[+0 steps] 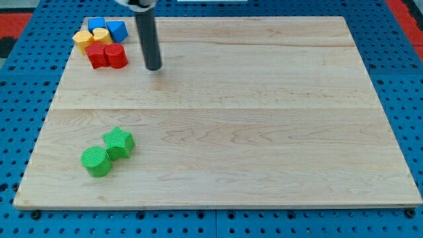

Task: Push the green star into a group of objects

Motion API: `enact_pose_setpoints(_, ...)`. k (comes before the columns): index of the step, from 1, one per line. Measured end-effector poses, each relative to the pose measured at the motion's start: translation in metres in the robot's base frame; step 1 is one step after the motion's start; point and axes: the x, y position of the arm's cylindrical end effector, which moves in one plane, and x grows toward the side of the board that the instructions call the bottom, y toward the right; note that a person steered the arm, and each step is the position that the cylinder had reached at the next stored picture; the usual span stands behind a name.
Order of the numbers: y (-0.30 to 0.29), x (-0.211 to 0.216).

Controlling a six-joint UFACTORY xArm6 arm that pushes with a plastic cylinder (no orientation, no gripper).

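The green star (119, 142) lies at the view's lower left of the wooden board (264, 119), touching a green cylinder (97, 161) just below and left of it. A group of blocks sits at the view's top left: two blue blocks (96, 25) (117, 30), a yellow block (82, 39), a yellow cylinder (101, 35), a red block (96, 55) and a red cylinder (115, 55). My tip (153, 67) rests on the board just right of the red cylinder, far above the green star.
The board lies on a blue pegboard surface (20, 119). Red flooring (16, 16) shows at the view's top corners.
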Motion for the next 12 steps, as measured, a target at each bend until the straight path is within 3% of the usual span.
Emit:
enact_pose_setpoints(1, -0.030, -0.021)
enact_pose_setpoints(2, -0.007, -0.008)
enact_pose_setpoints(3, 0.099, 0.081)
enact_pose_setpoints(4, 0.145, 0.194)
enact_pose_setpoints(5, 0.066, 0.209)
enact_pose_setpoints(6, -0.001, 0.202)
enact_pose_setpoints(7, -0.040, 0.155)
enact_pose_setpoints(8, -0.061, 0.135)
enact_pose_setpoints(9, -0.045, 0.174)
enact_pose_setpoints(10, -0.094, 0.152)
enact_pose_setpoints(12, -0.107, 0.049)
